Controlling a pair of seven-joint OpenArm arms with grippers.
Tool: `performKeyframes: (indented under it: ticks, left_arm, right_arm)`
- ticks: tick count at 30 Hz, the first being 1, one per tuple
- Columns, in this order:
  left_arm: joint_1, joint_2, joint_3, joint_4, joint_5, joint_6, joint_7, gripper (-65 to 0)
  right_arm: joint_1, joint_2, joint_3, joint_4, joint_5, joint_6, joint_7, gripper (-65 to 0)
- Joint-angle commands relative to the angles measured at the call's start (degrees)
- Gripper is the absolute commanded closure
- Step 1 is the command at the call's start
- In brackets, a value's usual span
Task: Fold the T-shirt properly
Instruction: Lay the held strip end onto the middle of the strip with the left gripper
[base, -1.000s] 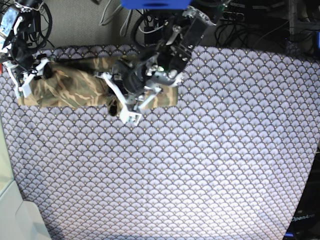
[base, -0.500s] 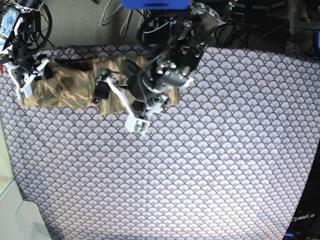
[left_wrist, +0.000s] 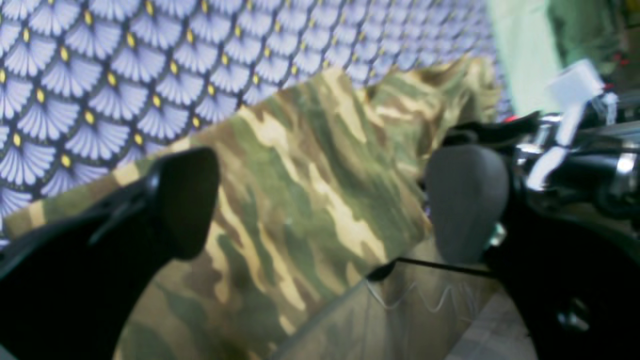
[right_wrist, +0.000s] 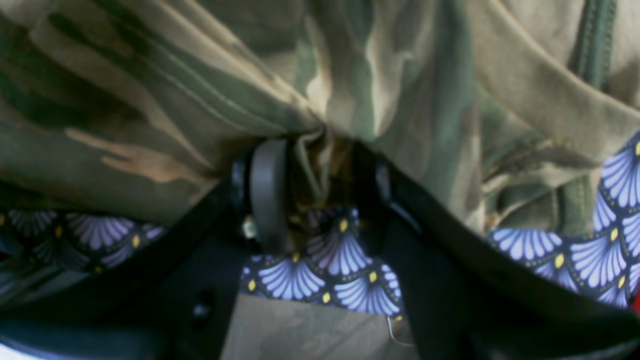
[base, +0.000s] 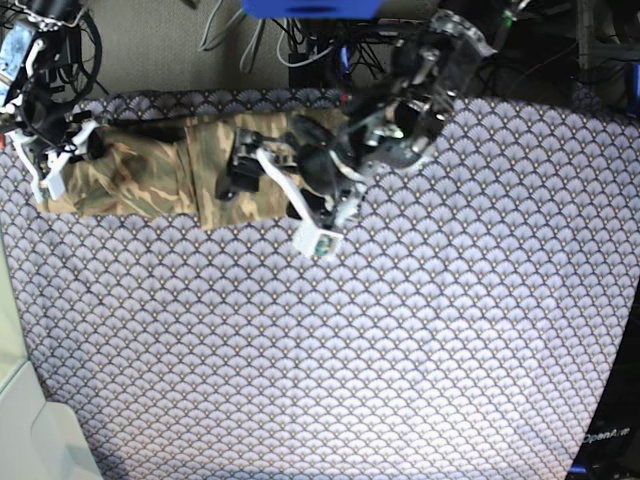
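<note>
The T-shirt (base: 150, 175) lies half-folded along the tabletop's (base: 400, 350) far-left edge. The right gripper (right_wrist: 315, 185) pinches its end; the left gripper (left_wrist: 320, 210) hovers released. Next: regrasp and fold again.

Faint "OpenArm" lettering on the dark base corner (base: 610, 437)

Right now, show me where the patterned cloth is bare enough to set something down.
Bare: the whole stretch of patterned cloth below the T-shirt, out to the cloth's right edge. Crowded: the top left strip, where the T-shirt lies with the left arm over one end and the right arm at the other.
</note>
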Motion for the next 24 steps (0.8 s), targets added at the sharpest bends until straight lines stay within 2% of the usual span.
performKeyframes:
  ticks: [1,8,9,14,16,19,21,24]
  left_arm:
    - [-0.62,-0.16,-0.14,0.86,-1.32,-0.35,-1.5,-65.0]
    - [-0.62,-1.48,-0.22,-1.43,-2.29,-0.35,-1.77,-64.7]
    - [-0.62,-1.48,-0.22,-1.95,-2.29,-0.35,-1.77,-57.7]
    - [-0.53,-1.48,-0.31,-4.5,-2.29,0.09,-1.68,-14.3]
    - [-0.35,-1.83,-0.31,-5.38,-2.29,0.09,-1.59,-0.4]
    - [-0.26,-3.15,-0.31,-5.21,-2.29,0.09,0.6,-2.4]
    - [-0.26,-3.15,-0.75,-5.03,-2.29,0.09,2.63,0.0]
    - [-0.09,-3.15,-4.18,-5.03,-2.37,0.09,5.62,-0.8]
  right_arm:
    - [-0.07,0.82,0.7,-0.2,-3.14,-0.71,-1.26,-24.6]
    - [-0.43,0.82,3.86,7.98,-3.22,-0.71,-1.79,-24.6]
    - [-0.6,0.91,4.13,8.86,-3.22,-0.71,-1.79,-24.6]
    - [-0.95,0.91,4.48,13.08,-3.4,-0.71,-2.23,-25.0]
    - [-0.86,1.97,4.57,14.04,-3.4,-0.71,-4.17,-25.0]
    - [-0.07,3.55,4.65,15.36,-3.22,-0.71,-6.89,-25.1]
    - [0.45,5.13,4.65,15.98,-3.14,-0.71,-7.95,-25.2]
    - [1.95,6.1,4.65,16.24,-3.14,-0.71,-9.18,-26.9]
